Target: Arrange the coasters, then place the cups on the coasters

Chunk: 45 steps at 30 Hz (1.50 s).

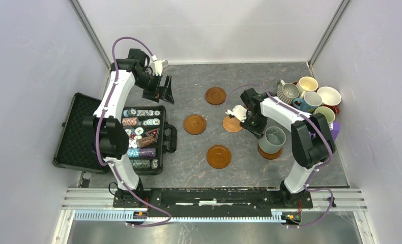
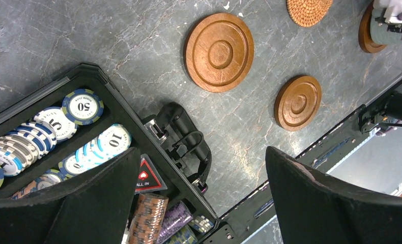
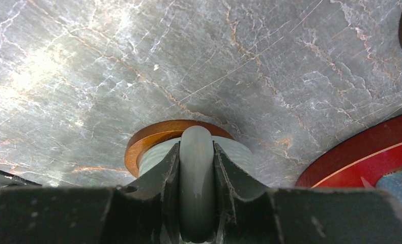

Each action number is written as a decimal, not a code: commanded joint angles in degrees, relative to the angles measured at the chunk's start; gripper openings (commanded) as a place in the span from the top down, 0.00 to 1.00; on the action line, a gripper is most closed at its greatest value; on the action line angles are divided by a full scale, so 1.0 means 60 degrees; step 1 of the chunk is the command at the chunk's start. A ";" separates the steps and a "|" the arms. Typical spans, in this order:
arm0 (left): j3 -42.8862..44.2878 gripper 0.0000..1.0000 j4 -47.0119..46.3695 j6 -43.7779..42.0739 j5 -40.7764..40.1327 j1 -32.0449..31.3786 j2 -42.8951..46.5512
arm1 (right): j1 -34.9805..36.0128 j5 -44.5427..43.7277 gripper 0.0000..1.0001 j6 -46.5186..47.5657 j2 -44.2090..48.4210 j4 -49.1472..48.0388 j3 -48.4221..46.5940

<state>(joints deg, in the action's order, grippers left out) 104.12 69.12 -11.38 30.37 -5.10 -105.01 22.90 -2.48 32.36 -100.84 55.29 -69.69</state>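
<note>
- At the right side of the desk (image 3: 138,61), just beside the red tray (image 3: 356,152), the grey-blue cup (image 1: 274,137) is seen standing over a dark brown coaster (image 3: 148,136).
- The cup's handle (image 3: 196,213) is pinched between the fingers of the right claw (image 3: 196,152).
- The handle is turned away from the tray, toward the middle of the desk. The claw is lined up along it from that same side.
- Whether the base is fully down on the coaster cannot be told, as the contact is not clearly shown in any view.
- The step in hand is judged to be the setting-down of a first cup.
- A release is called for next, then a straight pull-back along the handle's line, so that the cup is not dragged off its disc.
- The remaining cups (image 1: 311,100) are bunched on the tray, beyond the placed cup as seen from the claw, on its far right. The right arm is plainly the nearer one for them.
- The patterned coaster (image 1: 232,123) lies just beside the right claw, on its left. Three more rimmed coasters (image 1: 219,156) are spread across the middle, between the arms.
- The left claw (image 2: 201,152) is held spread wide with nothing in it, above the edge of the open chip case (image 2: 94,71). It is well apart from every cup.
</note>
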 commanded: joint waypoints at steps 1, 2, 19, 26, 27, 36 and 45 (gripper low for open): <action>0.0430 0.02 0.0154 0.0331 0.0204 0.0072 -0.0131 | 0.0164 -0.0216 1.00 -0.0070 0.0877 0.0259 0.0288; 0.0453 0.02 0.0151 0.0343 0.0212 0.0072 -0.0148 | 0.0176 -0.0229 1.00 -0.0065 0.0936 0.0234 0.0422; 0.0389 0.02 0.0155 0.0374 0.0169 0.0111 -0.0062 | 0.0198 -0.0607 0.91 -0.0138 0.0819 -0.0163 0.0736; 0.0337 0.02 0.0155 0.0398 0.0198 0.0118 -0.0061 | 0.0316 -0.0891 1.00 -0.0054 0.0898 0.0104 0.0553; 0.0343 0.02 0.0154 0.0392 0.0197 0.0111 -0.0062 | 0.0342 -0.0904 1.00 -0.0037 0.0890 0.0138 0.0621; 0.0373 0.02 0.0154 0.0411 0.0184 0.0132 -0.0109 | 0.0374 -0.0649 0.95 -0.0045 0.0868 0.0165 0.0908; 0.0373 0.02 0.0202 0.0393 0.0122 0.0133 -0.0080 | 0.0373 -0.0656 0.73 -0.0019 0.0964 0.0233 0.0985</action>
<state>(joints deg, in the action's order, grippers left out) 104.92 70.17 -11.35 30.48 -4.84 -106.04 24.77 -5.19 32.01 -97.23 54.61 -63.31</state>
